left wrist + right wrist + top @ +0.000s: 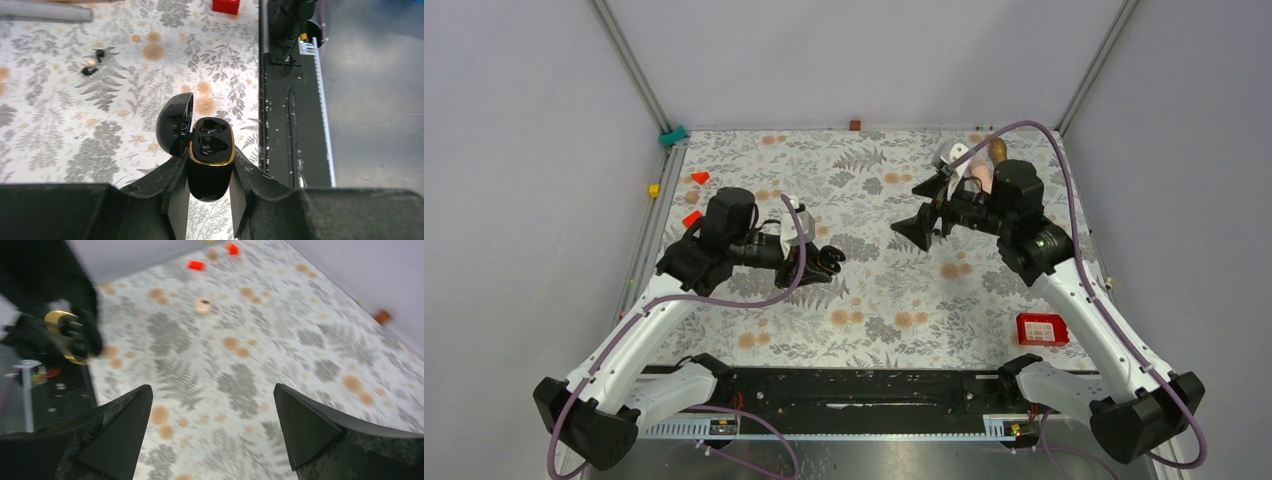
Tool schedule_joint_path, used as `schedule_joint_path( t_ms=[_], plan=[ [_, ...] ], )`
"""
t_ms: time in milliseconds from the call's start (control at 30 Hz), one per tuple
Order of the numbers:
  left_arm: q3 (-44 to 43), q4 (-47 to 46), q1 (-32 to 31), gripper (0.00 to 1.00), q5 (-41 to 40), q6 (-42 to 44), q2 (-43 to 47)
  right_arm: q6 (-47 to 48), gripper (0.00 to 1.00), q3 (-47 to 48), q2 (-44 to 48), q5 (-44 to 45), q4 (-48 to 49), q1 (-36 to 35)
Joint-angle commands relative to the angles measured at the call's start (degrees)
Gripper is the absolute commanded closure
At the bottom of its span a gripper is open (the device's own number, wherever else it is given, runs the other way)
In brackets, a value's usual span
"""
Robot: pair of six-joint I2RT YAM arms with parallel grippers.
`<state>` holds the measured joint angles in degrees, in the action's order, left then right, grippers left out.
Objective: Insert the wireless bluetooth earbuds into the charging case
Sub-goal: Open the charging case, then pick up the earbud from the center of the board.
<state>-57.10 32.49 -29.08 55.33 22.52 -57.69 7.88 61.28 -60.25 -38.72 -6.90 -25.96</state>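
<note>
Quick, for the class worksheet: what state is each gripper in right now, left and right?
Left gripper: shut on the black charging case, whose lid is open.
Right gripper: open, with nothing between its fingers.

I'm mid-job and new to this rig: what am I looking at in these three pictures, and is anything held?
Two robot arms are bolted at the near edge of the table. The top picture looks down from above and behind them; the other two come from a camera on each wrist. The left pincer is shut on the charging case, a glossy black shell with a gold rim, its lid open. The earbuds lie loose on the table, away from the case. The right pincer is open and holds nothing. A red box sits toward the right edge.
</note>
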Motion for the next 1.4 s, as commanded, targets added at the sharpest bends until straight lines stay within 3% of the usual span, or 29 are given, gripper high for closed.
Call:
schedule_joint_path(
  t_ms=[0, 100, 400, 667, 833, 1133, 1367],
  plan=[
    [-3.7, 3.31, 1.14, 1.0, -4.37, 4.9, 1.8, 12.14, 0.01, 3.01, -5.31, 11.46, -11.97, 3.95],
    [-2.88, 3.67, 1.42, 1.0, -4.59, 6.07, 3.09, 15.86, 0.0, 2.08, -9.25, 15.83, -13.92, 6.21],
    [5.11, 1.73, 2.71, 1.0, -0.97, 8.1, 7.7, 19.17, 0.02, 1.65, -21.07, 16.49, -17.99, 13.67],
    [3.0, 4.1, 5.66, 1.0, 2.86, 9.27, 4.44, 21.42, 0.09, 4.99, -31.59, 16.13, -21.28, 15.24],
    [4.53, 2.01, 6.6, 1.0, 2.7, 8.31, 6.31, 26.52, 0.09, 5.94, -32.35, 16.44, -22.16, 15.98],
    [4.77, -0.7, 7.56, 1.0, 5.51, 5.66, 8.87, 24.99, 0.07, 9.94, -33.14, 15.35, -23.9, 18.61],
    [8.47, -6.76, 7.66, 1.0, 7.83, 1.44, 12.49, 29.94, 0.05, 12.79, -35.15, 14.39, -30.96, 19.14]
  ],
)
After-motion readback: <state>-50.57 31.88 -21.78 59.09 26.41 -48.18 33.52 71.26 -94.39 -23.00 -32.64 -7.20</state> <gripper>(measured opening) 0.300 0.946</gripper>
